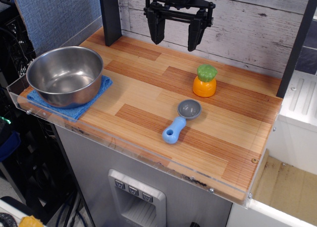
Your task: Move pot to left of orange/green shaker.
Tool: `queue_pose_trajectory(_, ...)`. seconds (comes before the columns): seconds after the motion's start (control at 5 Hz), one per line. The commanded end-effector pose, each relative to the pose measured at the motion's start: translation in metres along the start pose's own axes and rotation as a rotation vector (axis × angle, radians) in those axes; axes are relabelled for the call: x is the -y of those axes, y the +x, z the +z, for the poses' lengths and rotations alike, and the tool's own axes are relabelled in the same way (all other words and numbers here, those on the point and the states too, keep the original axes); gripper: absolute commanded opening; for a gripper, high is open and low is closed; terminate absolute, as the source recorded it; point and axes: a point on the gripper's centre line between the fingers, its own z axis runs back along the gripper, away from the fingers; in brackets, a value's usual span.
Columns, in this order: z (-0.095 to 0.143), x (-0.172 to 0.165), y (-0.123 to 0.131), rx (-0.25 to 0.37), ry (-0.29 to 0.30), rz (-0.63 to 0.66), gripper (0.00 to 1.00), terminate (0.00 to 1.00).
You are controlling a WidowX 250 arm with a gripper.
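A wooden worktop (148,118) of striped planks fills the middle of the view, edged at the front and left by a clear plastic lip. The stainless steel pot (65,76) sits at the far left corner of it, upright, with its shiny hollow facing up and nothing visible inside. It rests on a folded blue cloth (79,104), whose corners stick out from under the pot toward the front and the right.

The orange/green shaker (204,81) stands upright toward the right side of the worktop, well apart from the pot, with its bumpy green top above the rounded orange body. Just in front of it lies a small scoop (180,120) with a grey bowl and a light blue handle; the handle points toward the front edge and has a hole near its end. The scoop lies near the shaker but does not touch it.

The black gripper (177,32) hangs above the back of the worktop, in front of the whitewashed plank wall (247,33). Its two fingers (156,26) point downward and stand wide apart, holding nothing. It is up in the air between the pot and the shaker, closer to the back wall than either, and touches no object. A dark upright post (110,16) rises at the back to the left of the gripper.
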Motion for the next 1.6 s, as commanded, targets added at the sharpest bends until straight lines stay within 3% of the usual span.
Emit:
queue_pose_trajectory(0.0, 0.0, 0.0, 0.0, 0.0, 0.0, 0.0, 1.0, 0.0)
queue_pose_trajectory(0.4, 0.016, -0.059, -0.025, 0.049, -0.056, 0.142, 1.0, 0.0)
queue_pose_trajectory(0.6, 0.024, -0.07, -0.043, 0.098, -0.06, 0.154, 1.0, 0.0)
queue_pose_trajectory(0.8, 0.025, -0.084, -0.056, 0.122, -0.019, 0.161, 1.0, 0.0)
queue_pose_trajectory(1.0, 0.016, -0.099, -0.056, 0.108, 0.021, 0.162, 1.0, 0.0)
queue_pose_trajectory(1.4, -0.007, -0.104, -0.034, 0.054, 0.108, 0.156, 1.0, 0.0)
